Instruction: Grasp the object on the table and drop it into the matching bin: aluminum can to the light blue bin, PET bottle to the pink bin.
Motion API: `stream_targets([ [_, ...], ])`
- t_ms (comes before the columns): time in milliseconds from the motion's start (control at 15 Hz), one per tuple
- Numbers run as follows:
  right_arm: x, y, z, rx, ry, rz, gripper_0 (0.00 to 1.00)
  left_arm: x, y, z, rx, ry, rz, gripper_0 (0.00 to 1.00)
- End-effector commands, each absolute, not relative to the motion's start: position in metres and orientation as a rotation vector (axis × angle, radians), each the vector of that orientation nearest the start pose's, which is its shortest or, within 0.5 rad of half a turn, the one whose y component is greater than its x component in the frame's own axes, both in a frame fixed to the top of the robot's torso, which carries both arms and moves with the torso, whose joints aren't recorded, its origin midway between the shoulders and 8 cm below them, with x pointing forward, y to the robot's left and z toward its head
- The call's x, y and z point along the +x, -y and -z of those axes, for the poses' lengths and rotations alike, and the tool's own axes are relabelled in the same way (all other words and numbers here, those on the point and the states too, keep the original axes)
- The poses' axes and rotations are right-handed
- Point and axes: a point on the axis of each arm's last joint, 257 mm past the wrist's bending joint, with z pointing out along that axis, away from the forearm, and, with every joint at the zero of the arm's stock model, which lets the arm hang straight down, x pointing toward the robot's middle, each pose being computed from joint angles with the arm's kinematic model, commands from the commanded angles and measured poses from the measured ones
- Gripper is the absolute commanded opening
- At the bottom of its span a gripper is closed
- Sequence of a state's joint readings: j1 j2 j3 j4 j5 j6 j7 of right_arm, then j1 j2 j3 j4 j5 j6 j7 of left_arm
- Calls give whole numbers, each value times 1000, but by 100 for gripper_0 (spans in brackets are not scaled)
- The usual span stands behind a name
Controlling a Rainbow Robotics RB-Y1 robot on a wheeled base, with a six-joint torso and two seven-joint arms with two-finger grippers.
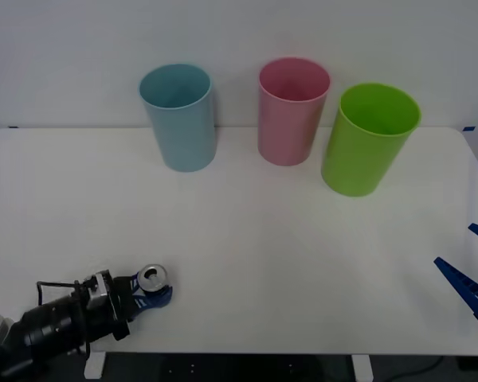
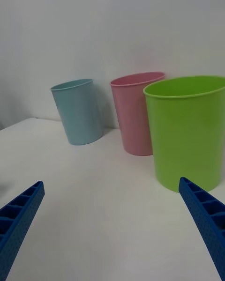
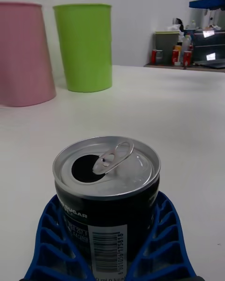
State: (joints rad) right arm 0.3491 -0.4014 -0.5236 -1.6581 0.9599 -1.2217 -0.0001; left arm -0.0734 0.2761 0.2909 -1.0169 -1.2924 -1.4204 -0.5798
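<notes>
At table front-left, left pincer grips opened aluminum can; right pincer spread wide.

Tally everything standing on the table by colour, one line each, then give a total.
Light blue bin: 1
Pink bin: 1
Lime green bin: 1
Dark, silver-topped aluminum can, between the left claw fingers: 1
Total: 4 on the white table
</notes>
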Motion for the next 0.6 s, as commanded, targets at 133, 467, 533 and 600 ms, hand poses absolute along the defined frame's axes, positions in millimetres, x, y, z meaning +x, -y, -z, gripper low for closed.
stream_targets([
  [133, 342, 330, 169, -465, -1441, -567, 100, 400, -208, 307, 859, -1379, 589, 0],
  [467, 342, 330, 169, -465, -1441, -567, 100, 429, -238, 292, 691, -1404, 514, 0],
  [533, 342, 330, 169, -465, -1441, -567, 100, 434, -244, 289, 654, -1405, 503, 0],
  [600, 342, 330, 169, -465, -1441, -567, 100, 441, -251, 282, 614, -1398, 486, 0],
])
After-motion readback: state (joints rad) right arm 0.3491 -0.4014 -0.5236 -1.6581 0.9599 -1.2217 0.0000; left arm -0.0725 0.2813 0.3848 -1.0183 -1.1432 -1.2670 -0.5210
